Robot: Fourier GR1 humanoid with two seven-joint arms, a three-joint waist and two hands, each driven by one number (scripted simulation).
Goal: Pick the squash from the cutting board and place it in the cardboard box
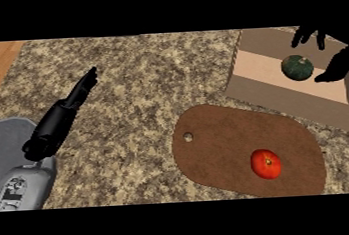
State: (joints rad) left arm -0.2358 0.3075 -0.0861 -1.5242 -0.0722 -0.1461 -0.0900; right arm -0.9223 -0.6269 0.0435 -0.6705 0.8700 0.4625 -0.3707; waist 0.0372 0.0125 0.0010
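Head view, status check.

Squash (297,67): dark green, round, lying inside the box (280,96) on its pale floor, toward the far right part. It is off the board (216,152) and well apart from it. It looks settled on the box floor, not lifted, though the steep view makes that hard to confirm.

Right hand (342,60): over the box at the view's upper right, partly cut off by the edge. Fingers spread and fairly straight; one group shows just beyond the squash, another part just to its right. A sliver of box floor shows between the far fingers and the squash. On the right side the gap is too narrow to tell touching from apart. Nothing is curled round the squash; I read the hand as opened and holding nothing.

Left hand (66,109): at the view's left over the counter (131,66), fingers straight and pointing away, holding nothing, resting.

Board: brown, rounded, hole near its left end. The only thing on it is a red tomato (266,163), right of centre, not part of the task.

Judgement on progress:
- Pick from board: done, since the squash is no longer there.
- Carry to box: done.
- Place in box: appears done, or in its last instant.
- Left: getting the right hand clear of the box without nudging the squash. Nothing else seems outstanding.
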